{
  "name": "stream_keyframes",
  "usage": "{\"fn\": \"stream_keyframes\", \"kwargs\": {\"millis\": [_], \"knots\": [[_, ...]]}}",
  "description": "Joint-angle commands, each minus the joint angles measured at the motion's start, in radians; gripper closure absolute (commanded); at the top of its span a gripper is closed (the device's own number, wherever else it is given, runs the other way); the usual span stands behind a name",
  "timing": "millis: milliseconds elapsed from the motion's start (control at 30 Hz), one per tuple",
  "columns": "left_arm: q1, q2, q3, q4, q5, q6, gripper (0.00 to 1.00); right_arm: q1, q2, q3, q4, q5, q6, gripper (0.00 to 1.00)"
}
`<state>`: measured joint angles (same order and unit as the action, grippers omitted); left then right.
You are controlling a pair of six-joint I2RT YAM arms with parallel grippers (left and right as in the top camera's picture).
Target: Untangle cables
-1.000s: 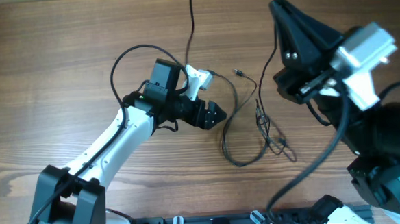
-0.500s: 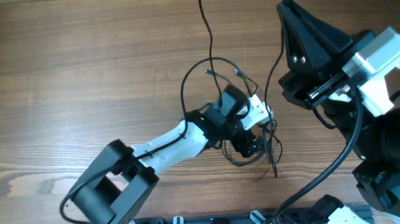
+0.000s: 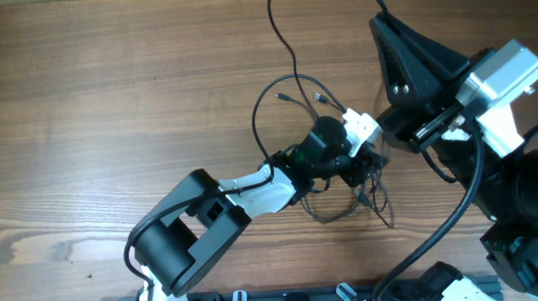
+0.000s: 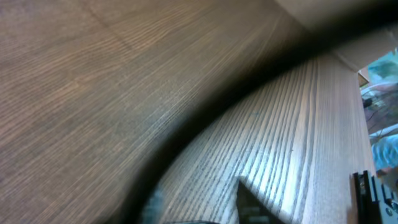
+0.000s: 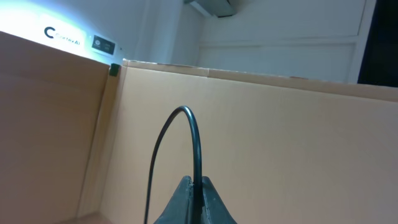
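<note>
On table [image 3: 109,85], cables [image 3: 329,218] perhaps beneath left hand [image 3: 360,168]

Even light overhead; left wrist view blurred, shadow-streaked; glare upper-left in right wrist view.

White-and-black left arm [image 3: 260,193], black right arm [image 3: 413,53], thick black cabling [image 3: 458,207].

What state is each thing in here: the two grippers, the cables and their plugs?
right gripper, shut on one strand of the cables, which arcs up from its fingertips.
left gripper, down in the tangle; it is partly open and closing.
cables, tangled in loops on the table, not yet separated.
plug ends, loose, connected to nothing.
</note>
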<state>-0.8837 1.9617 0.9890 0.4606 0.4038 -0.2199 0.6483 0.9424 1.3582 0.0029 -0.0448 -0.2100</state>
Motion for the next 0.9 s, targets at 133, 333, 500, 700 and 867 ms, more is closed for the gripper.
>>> {"fn": "stream_keyframes", "kwargs": {"millis": [133, 333, 500, 700, 867], "knots": [[0.245, 0.01, 0.01, -0.343, -0.072, -0.08, 0.96, -0.002, -0.048, 0.013, -0.034, 0.521, -0.072, 0.96], [0.585, -0.049, 0.01, -0.708, -0.072, 0.049, 0.96, -0.002, -0.05, 0.013, -0.029, 1.131, -0.36, 0.96], [0.84, -0.138, 0.01, -0.861, -0.016, 0.087, 0.87, -0.002, -0.05, 0.013, -0.015, 1.235, -0.442, 0.96], [1.086, -0.359, 0.01, -0.869, 0.48, 0.085, 0.45, -0.002, -0.032, 0.01, -0.041, 1.298, -0.43, 0.96], [1.142, -0.533, 0.01, -0.869, 0.901, 0.085, 0.39, -0.002, 0.069, 0.01, -0.28, 1.2, -0.175, 0.96]]}}
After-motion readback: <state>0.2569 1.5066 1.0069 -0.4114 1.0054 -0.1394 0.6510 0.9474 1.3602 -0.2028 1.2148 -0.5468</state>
